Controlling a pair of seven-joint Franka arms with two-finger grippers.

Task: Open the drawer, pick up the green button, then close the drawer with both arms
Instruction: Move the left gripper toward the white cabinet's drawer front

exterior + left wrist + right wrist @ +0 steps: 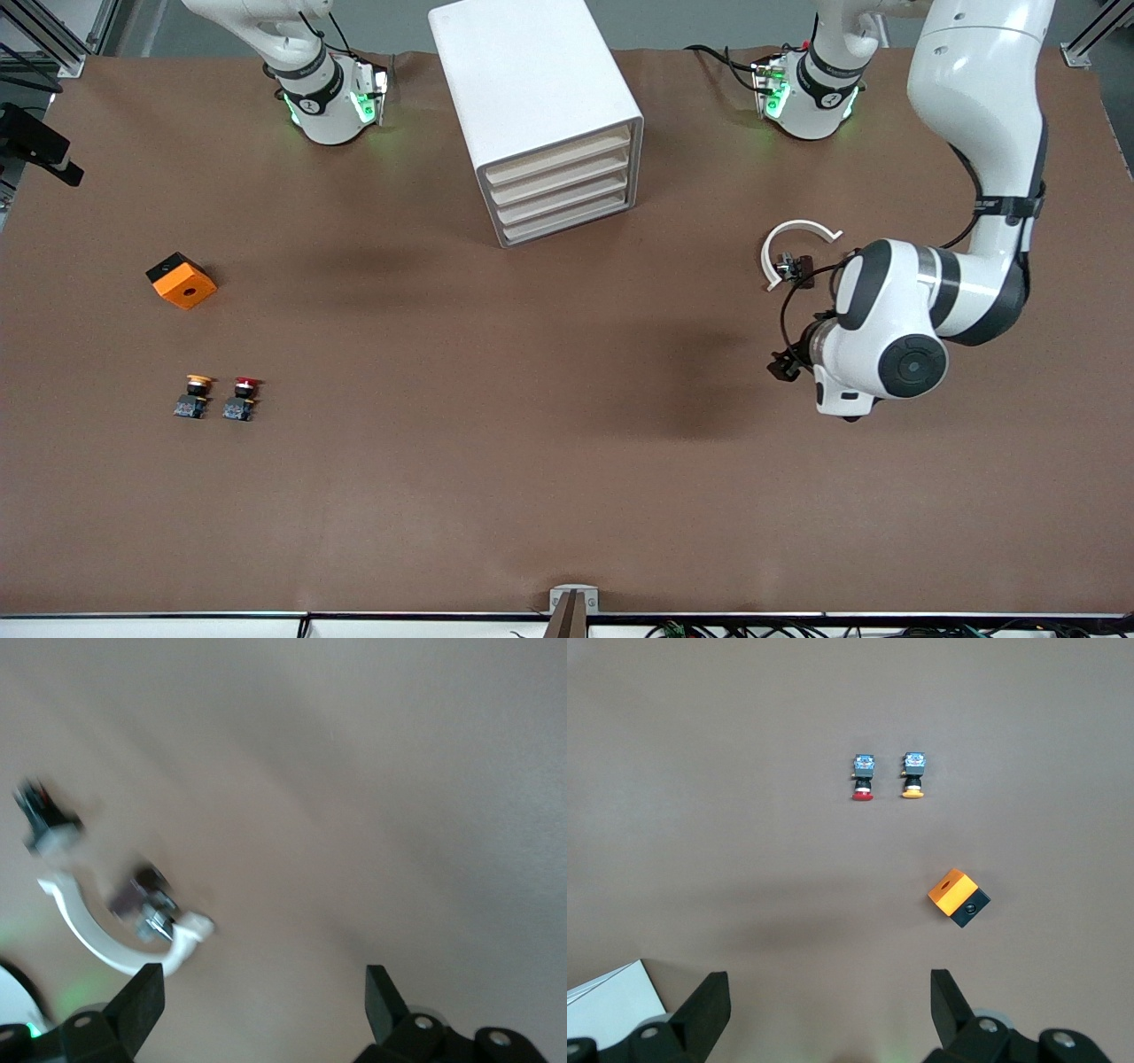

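**All four drawers shut, no green button to be seen**

The white box cabinet point(539, 106) stands on the brown table point(496, 461) between the two arm bases. Its four cream drawer fronts are all pushed in. The drawer point(567, 217) at the bottom is shut like the others, so whatever lies inside is hidden. The green-capped button does not show in any view.

The left arm point(961, 266) bends out over the table at its own end. Its big white wrist covers its hand from the front camera. In the left wrist view, the left gripper point(261, 997) has its two dark fingers spread wide with nothing between them, over bare brown table. That view is smeared. It shows a white curved bracket point(97, 935) with small dark bits on it, hard to make out. The same white ring piece point(791, 248) shows in the front view, beside the arm's wrist.

The right arm's hand is cut off at the left edge of the front view. In its wrist view, the right gripper point(828, 997) is spread wide and holds nothing. It hangs high over the table, and a corner of the cabinet pokes in at the edge.

Toward the right arm's end of the table sits an orange and black block point(181, 280). Nearer the front camera lie a yellow-capped button point(194, 396) and a red-capped button point(242, 399), side by side.

The small dark mark on the arm is too tiny to read.
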